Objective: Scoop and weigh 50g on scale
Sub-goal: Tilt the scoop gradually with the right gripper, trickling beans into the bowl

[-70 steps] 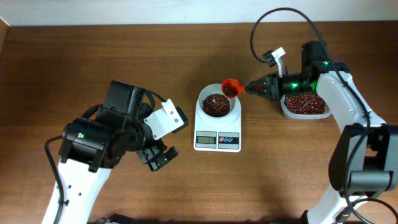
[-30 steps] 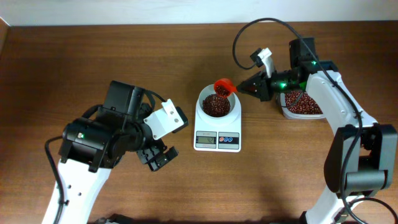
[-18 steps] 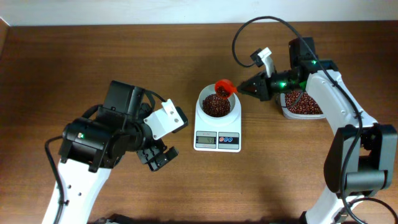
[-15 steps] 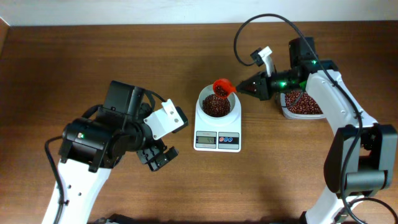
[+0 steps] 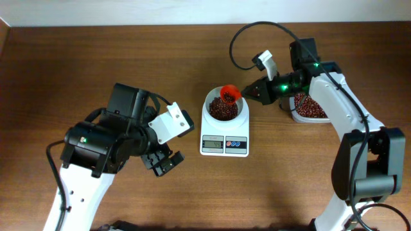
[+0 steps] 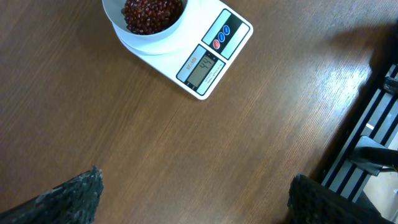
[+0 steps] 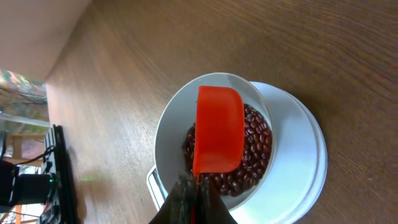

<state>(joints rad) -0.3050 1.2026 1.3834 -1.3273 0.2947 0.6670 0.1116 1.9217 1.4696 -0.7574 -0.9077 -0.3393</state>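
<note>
- While my right fingers (image 7: 181,208) clamp the orange scoop (image 7: 217,134), it tilts over the beans (image 5: 221,110) on the scale (image 5: 225,145).
- My left fingers (image 6: 71,199) gape wide, empty, above the tabletop (image 5: 128,58).

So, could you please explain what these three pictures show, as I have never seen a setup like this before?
Two robot arms work at a wooden table. One picture looks down from above; the other two come from cameras on each wrist. On the table stand a white scale with a bowl of red-brown beans and a clear tub holding more beans. The right gripper is shut on an orange scoop, tipped over the bowl. The left gripper is open, holds nothing, and hangs off to the side.
</note>
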